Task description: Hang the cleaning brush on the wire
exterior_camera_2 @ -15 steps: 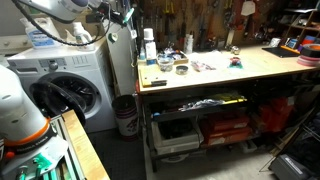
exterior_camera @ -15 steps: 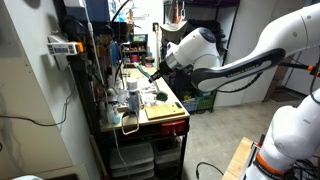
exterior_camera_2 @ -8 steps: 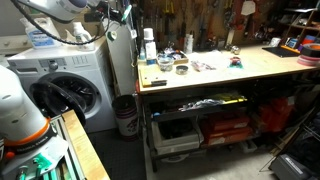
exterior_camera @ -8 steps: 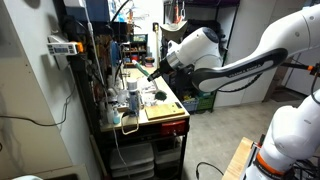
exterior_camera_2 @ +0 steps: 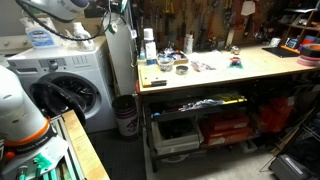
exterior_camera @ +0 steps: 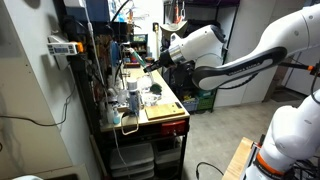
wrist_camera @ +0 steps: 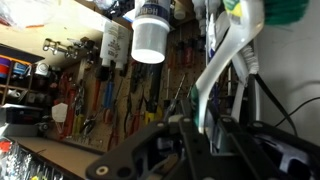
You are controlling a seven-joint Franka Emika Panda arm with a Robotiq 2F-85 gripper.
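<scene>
In an exterior view my gripper (exterior_camera: 152,66) hangs above the workbench (exterior_camera: 170,124), near the tool wall. A short white and green thing, the cleaning brush (exterior_camera: 146,69), sticks out of its jaws. In the wrist view the dark jaws (wrist_camera: 205,135) stand close together. The brush stands out against them there. Its white curved part with a green end (wrist_camera: 225,55) shows through the gap. A thin wire (wrist_camera: 176,98) runs slantwise just beside the jaws. In another exterior view only the arm (exterior_camera_2: 60,8) shows at the top edge.
A pale wooden board (exterior_camera: 162,108) lies on the bench's near end, with clutter behind it. A white bottle (wrist_camera: 150,40) and a pegboard of tools (wrist_camera: 95,100) face the wrist. A washing machine (exterior_camera_2: 75,85) and a bin (exterior_camera_2: 125,115) stand beside the bench. A bowl (exterior_camera_2: 181,69) sits on the bench top.
The gripper has risen a little above the bench, still holding the white and green brush. Nothing on the bench has moved.
</scene>
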